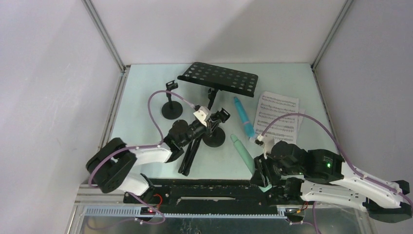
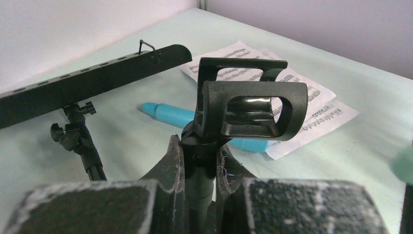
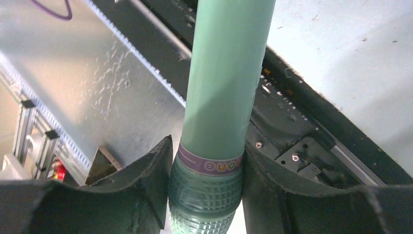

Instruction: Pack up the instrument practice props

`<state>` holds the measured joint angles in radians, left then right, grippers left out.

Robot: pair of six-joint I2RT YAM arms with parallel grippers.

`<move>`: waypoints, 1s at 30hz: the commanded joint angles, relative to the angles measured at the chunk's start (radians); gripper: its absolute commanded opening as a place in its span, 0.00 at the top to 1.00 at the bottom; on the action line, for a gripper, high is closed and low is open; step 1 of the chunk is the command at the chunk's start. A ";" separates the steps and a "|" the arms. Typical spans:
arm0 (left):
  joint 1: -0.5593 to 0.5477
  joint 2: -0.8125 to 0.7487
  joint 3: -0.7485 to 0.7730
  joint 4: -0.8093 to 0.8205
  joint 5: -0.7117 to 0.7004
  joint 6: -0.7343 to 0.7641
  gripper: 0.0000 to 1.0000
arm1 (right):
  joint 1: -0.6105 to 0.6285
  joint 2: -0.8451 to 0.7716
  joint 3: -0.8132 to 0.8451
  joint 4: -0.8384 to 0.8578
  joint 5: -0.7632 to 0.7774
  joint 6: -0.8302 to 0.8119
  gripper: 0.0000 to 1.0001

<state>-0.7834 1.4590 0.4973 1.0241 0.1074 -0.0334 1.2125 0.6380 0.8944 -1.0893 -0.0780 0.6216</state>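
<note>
1. The left gripper is clenched on the thin stem of a black round-based plastic microphone holder, just below its open clip. The holder stands upright near the middle of the pale green table. Whether its disc base touches the surface cannot be told.
2. The right gripper is grasping a mint-green plastic toy microphone, with the fingers pressed on either side of the purple band beside its grid-textured head. The smooth handle runs out past the fingertips. From above, this microphone slants from the gripper at the table's near edge toward the centre, by the black mounting rail.
3. A black tripod music rack with perforated metal desk lies on the table, its desk toward the back. Its legs are drawn together and slant toward the near edge, just beside the left gripper.
4. A second black round-based microphone holder stands upright to the left of the rack, apart from both grippers.
5. A blue plastic toy microphone lies flat on the table between the rack and the white sheet-music pages, just beside their edge. The pages lie spread at the right rear.
</note>
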 commanded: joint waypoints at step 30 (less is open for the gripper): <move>0.175 -1.026 -0.016 -0.848 -0.636 -0.121 1.00 | -0.567 0.921 0.069 0.691 0.074 -0.412 1.00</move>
<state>-0.6567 0.4564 0.4862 0.1448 -0.3859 -0.1020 0.6655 1.5021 0.8753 -0.4854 -0.0784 0.2745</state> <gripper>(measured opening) 0.164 0.555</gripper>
